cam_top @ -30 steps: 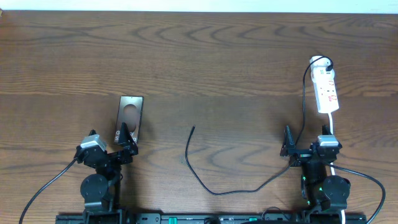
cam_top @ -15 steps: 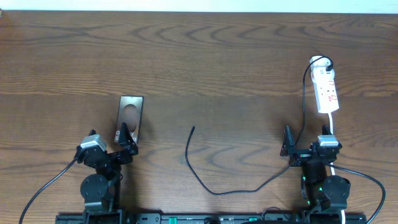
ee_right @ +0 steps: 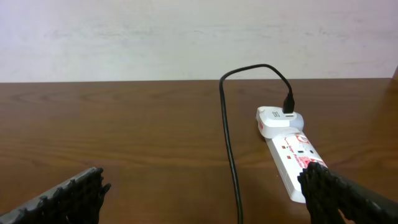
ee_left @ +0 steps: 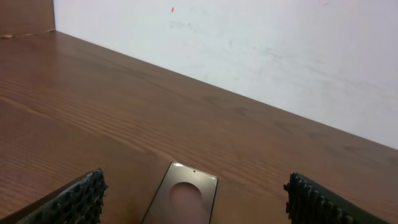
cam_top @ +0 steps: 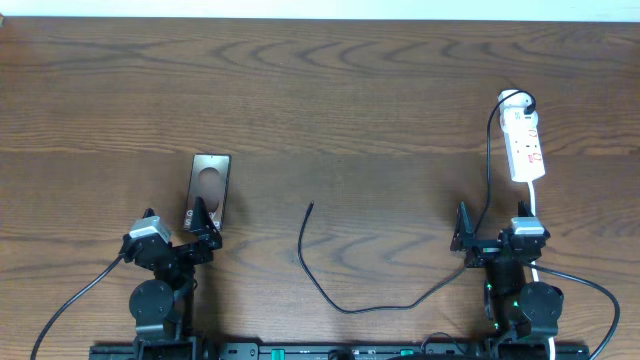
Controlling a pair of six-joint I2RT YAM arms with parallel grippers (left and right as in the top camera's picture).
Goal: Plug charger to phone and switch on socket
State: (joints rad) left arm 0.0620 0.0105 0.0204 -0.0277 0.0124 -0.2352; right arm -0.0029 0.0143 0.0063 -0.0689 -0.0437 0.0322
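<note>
The phone (cam_top: 209,187) lies flat at the left, dark with a brown oval patch; it also shows in the left wrist view (ee_left: 185,198), between the fingers. My left gripper (cam_top: 205,226) is open and empty just in front of the phone's near end. The charger (cam_top: 330,292) is a thin black cable curving from its free plug tip (cam_top: 311,205) at mid-table across to the socket (cam_top: 524,143), a white strip with red markings at the right. It shows in the right wrist view (ee_right: 231,155), as does the socket (ee_right: 291,155). My right gripper (cam_top: 462,238) is open and empty, with the cable between its fingers.
A white adapter (ee_right: 278,120) is plugged into the socket's far end. The socket's white cord (cam_top: 534,215) runs down past my right arm. A white wall (ee_left: 249,43) lies beyond the table's far edge.
</note>
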